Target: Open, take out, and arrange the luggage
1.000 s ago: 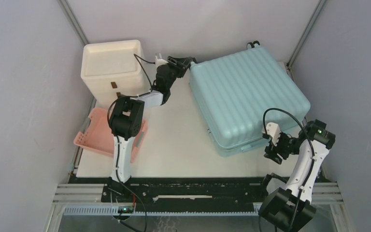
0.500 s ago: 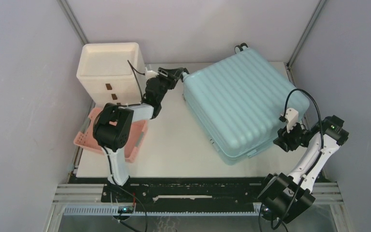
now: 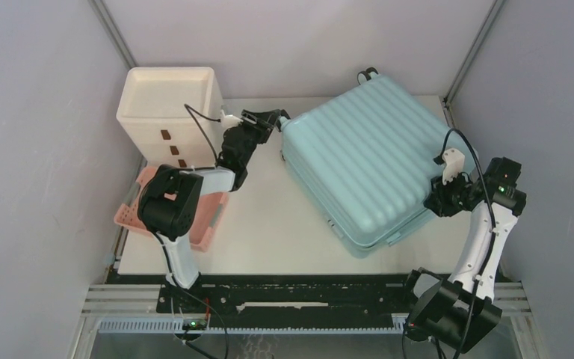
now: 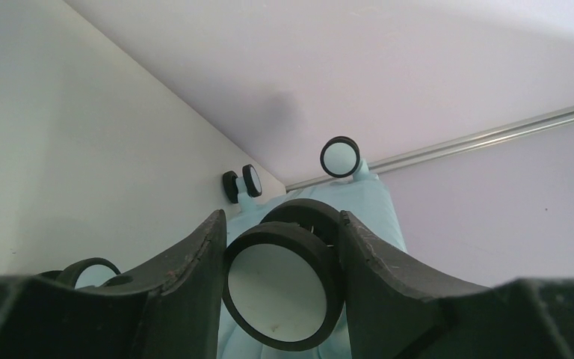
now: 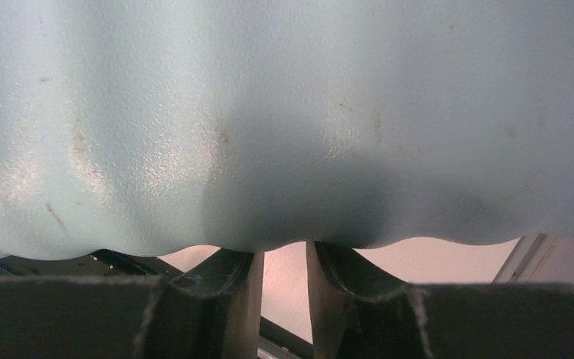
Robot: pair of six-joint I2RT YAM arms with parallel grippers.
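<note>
The luggage is a large pale aqua ribbed suitcase lying flat and closed, skewed on the table. My left gripper is at its back-left corner. In the left wrist view this gripper is shut on a black-and-white caster wheel, with both fingers touching it. Two more wheels show beyond. My right gripper presses against the suitcase's right edge. In the right wrist view the shell fills the upper two thirds of the frame. The right gripper shows a narrow empty gap, its tips hidden under the shell's rim.
A cream-white drawer cabinet stands at the back left, close to my left arm. A shallow pink basket lies at the left edge, partly under the arm. Grey walls close in on three sides of the table.
The suitcase has swung and slid leftward, its wheel corner pulled by my left gripper. My right arm rose along the suitcase's right side and its jaws narrowed. The cabinet's stance has shifted.
</note>
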